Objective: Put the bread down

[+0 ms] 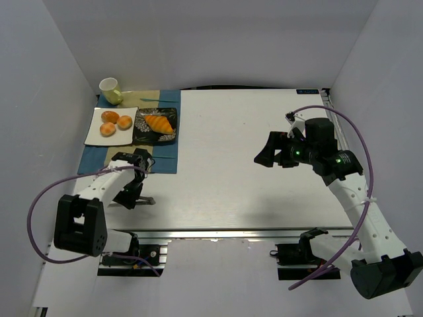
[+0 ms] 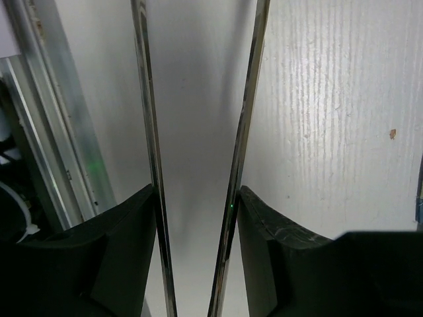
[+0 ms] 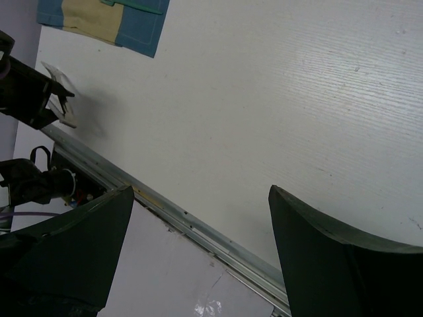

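Observation:
The bread [image 1: 158, 123], a long golden ridged croissant, lies on a dark patterned plate [image 1: 143, 135] at the far left of the table. My left gripper [image 1: 132, 197] hangs over the bare table nearer than the plate, apart from the bread. It is half open around a pair of metal tongs [image 1: 148, 200]. In the left wrist view the two thin tong arms [image 2: 151, 132] run up between my fingers [image 2: 125, 231], with nothing between them. My right gripper [image 1: 260, 157] is open and empty over the right half of the table, its fingers [image 3: 317, 244] spread wide.
A white plate [image 1: 94, 132] with three round buns [image 1: 110, 117] sits left of the dark plate, both on a blue and tan placemat [image 1: 165, 158]. A pale green cup [image 1: 110, 90] stands behind them. White walls close in on both sides.

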